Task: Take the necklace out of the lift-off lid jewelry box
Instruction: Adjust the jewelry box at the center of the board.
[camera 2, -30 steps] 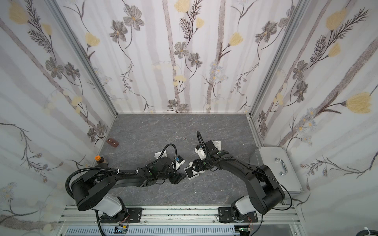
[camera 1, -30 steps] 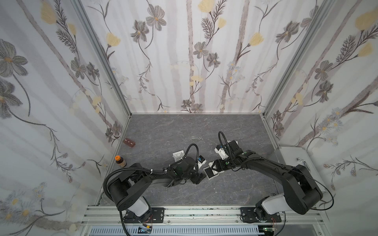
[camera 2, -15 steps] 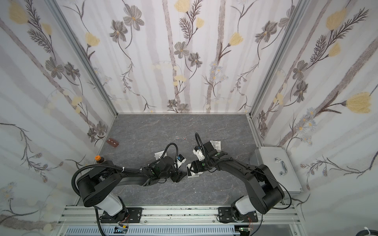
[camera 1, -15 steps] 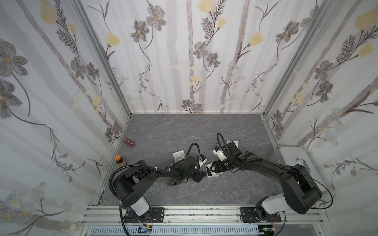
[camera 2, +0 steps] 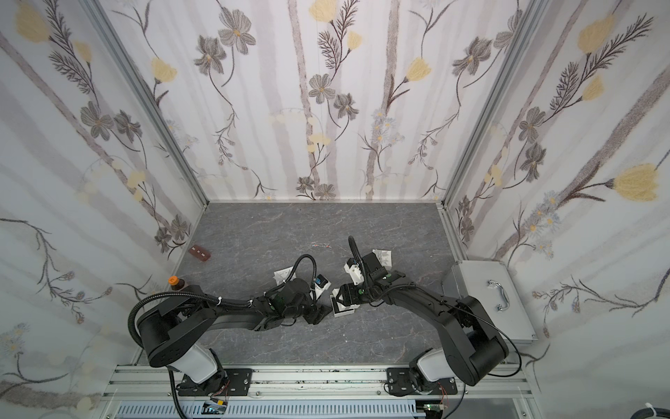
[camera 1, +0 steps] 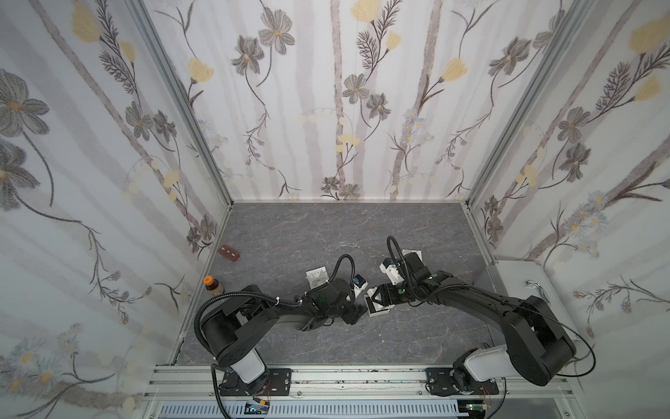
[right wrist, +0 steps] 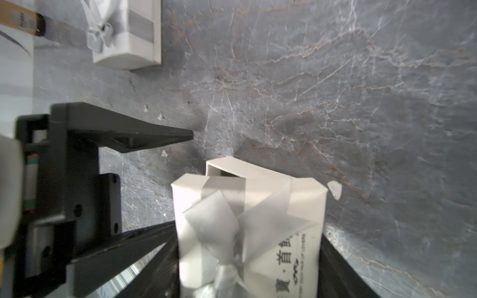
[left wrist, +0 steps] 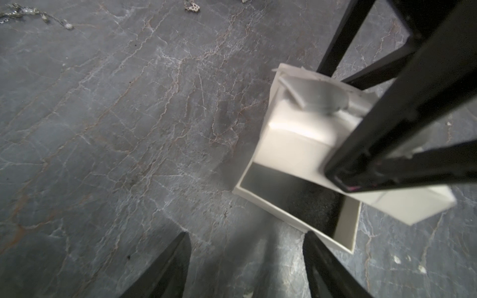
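The white jewelry box base [left wrist: 346, 232] sits on the table, and the part of its inside that shows is dark. Its white lid [right wrist: 247, 232], with a grey ribbon bow, is tilted over the base [right wrist: 227, 166]. My right gripper [right wrist: 247, 260] is shut on the lid's two sides. No necklace shows inside the box. My left gripper [left wrist: 245, 247] stands open just beside the base, one fingertip [left wrist: 309, 240] near its rim. In both top views the two grippers [camera 1: 357, 313] [camera 1: 377, 295] meet at the box [camera 2: 342, 312] in the front middle.
Two thin chains [left wrist: 36, 14] [left wrist: 192, 7] lie on the grey table beyond the box. Other white ribboned boxes [camera 1: 318, 277] [camera 1: 413, 254] [right wrist: 129, 33] stand behind the arms. A brown block [camera 1: 229, 253] and an orange-capped bottle [camera 1: 212, 284] are at the left wall, a metal case [camera 1: 525, 290] at the right.
My right gripper has shifted slightly leftward and nearer with the lid. My left gripper has edged a little closer to the box base.
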Robot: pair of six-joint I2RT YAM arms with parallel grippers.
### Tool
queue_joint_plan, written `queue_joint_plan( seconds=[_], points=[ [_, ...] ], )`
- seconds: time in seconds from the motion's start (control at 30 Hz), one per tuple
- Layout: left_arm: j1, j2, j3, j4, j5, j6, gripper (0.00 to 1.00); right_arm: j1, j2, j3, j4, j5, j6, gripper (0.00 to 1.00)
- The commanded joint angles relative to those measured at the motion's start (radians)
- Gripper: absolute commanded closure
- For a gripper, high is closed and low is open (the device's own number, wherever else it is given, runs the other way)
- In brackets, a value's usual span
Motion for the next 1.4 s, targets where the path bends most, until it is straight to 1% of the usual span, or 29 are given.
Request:
queue_joint_plan(
  seconds=[0.0, 0.13, 0.33, 0.73, 0.87, 1.0, 1.13, 1.37],
  points=[
    [-0.004, 0.007, 0.001, 0.042, 0.004, -0.012, 0.30, 0.001, -0.036, -0.021, 0.052, 0.034, 0.061, 0.31],
    [-0.007, 0.020, 0.005, 0.048, 0.005, -0.013, 0.30, 0.003, -0.063, -0.035, 0.050, 0.037, 0.070, 0.31],
    [-0.008, 0.035, 0.006, 0.060, -0.006, -0.017, 0.30, 0.004, -0.041, -0.044, 0.064, 0.035, 0.040, 0.31],
    [-0.008, 0.035, 0.017, 0.048, -0.102, -0.019, 0.30, 0.004, 0.003, 0.002, 0.042, 0.073, -0.020, 0.31],
    [-0.009, 0.042, 0.032, 0.042, -0.103, -0.021, 0.30, 0.004, 0.010, 0.005, 0.033, 0.065, -0.028, 0.31],
    [-0.009, 0.035, 0.036, 0.040, -0.090, -0.022, 0.30, 0.004, 0.012, 0.000, 0.033, 0.051, -0.008, 0.31],
    [-0.010, 0.027, 0.028, 0.041, -0.085, -0.026, 0.30, 0.005, -0.018, -0.008, 0.030, 0.061, 0.021, 0.31],
    [-0.009, 0.011, 0.008, 0.043, -0.077, -0.030, 0.30, 0.007, -0.061, -0.039, 0.042, 0.089, 0.118, 0.31]
  ],
)
